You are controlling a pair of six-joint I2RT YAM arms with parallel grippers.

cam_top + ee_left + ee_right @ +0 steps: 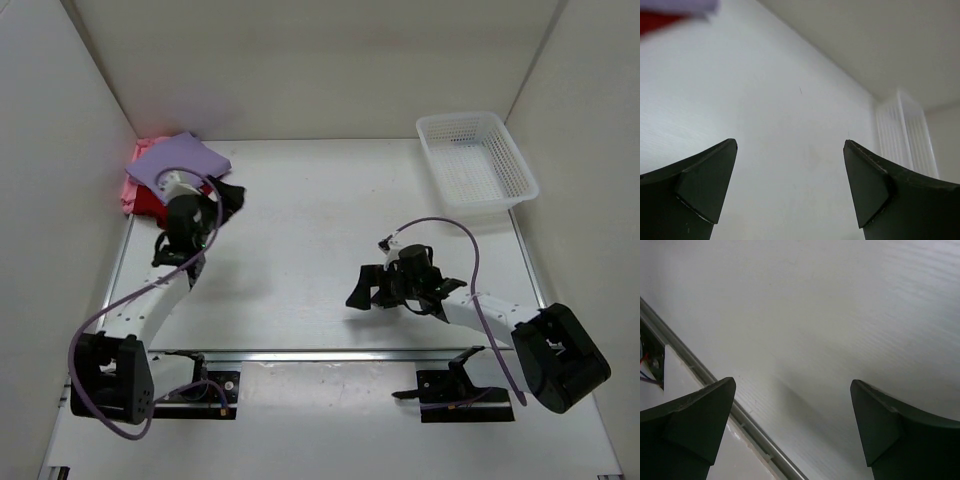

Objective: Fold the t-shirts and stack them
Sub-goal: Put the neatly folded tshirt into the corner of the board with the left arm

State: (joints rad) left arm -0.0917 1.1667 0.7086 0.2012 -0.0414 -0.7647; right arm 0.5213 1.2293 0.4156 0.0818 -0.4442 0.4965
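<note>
The t-shirts lie stacked in the far left corner of the table. The lavender one is on top, with the pink one and the dark red one showing beneath its left edge. My left gripper hovers just right of the stack, open and holding nothing. In the left wrist view the left gripper stands wide over bare table, with slivers of the lavender shirt and the dark red shirt at the top left. My right gripper is open and empty over the table's middle front, as the right wrist view confirms for the right gripper.
A white mesh basket stands at the far right, also seen in the left wrist view as the basket. A metal rail runs along the table's near edge below my right gripper. White walls close in the left, back and right sides.
</note>
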